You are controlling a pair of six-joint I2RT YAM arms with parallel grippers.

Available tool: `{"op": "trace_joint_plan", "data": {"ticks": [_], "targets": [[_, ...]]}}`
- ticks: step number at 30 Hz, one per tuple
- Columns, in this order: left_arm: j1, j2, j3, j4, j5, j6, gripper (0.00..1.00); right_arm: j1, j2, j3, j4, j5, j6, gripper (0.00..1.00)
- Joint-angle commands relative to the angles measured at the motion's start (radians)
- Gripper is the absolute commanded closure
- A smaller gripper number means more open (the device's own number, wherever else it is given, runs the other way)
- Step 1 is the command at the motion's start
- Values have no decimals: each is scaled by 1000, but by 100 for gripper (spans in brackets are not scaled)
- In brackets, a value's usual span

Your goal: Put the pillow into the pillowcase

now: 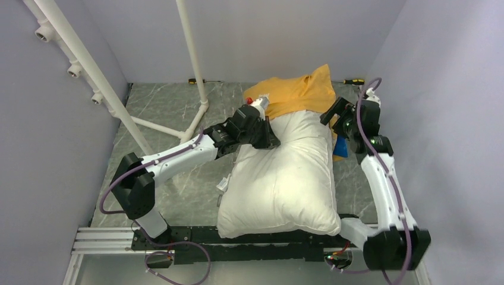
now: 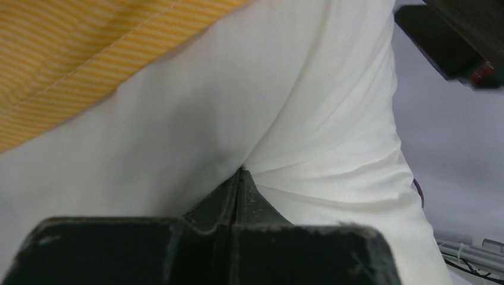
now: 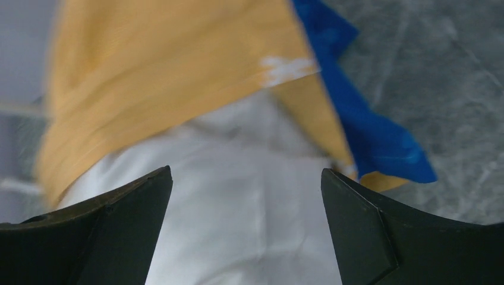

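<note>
The plump white pillow [image 1: 282, 178] lies lengthwise on the table, its far end tucked under the yellow-orange pillowcase [image 1: 300, 92]. My left gripper [image 1: 270, 139] is shut, and its tips [image 2: 241, 172] press into a creased dimple in the pillow [image 2: 309, 89], just below the pillowcase hem [image 2: 89, 53]. At the pillow's far right corner my right gripper [image 1: 333, 113] hovers open. In the right wrist view its fingers [image 3: 246, 178] are spread wide over the white pillow [image 3: 238, 219], holding nothing. The pillowcase's yellow side [image 3: 166, 71] and its blue side [image 3: 368, 130] lie just beyond them.
A white pipe frame [image 1: 196, 77] stands at the back left of the grey marbled table [image 1: 172, 107]. Two screwdrivers [image 1: 196, 81] [image 1: 355, 81] lie along the back wall. Grey walls close in on the left, right and back.
</note>
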Motion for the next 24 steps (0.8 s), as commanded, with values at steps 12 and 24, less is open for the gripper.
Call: {"op": "trace_joint_plan", "data": {"ticks": [12, 24], "targets": [[55, -35, -55, -97, 21, 145, 93, -305, 318, -185, 456, -470, 106, 79], [24, -136, 266, -611, -22, 311, 1, -304, 94, -162, 323, -664, 130, 100]]}}
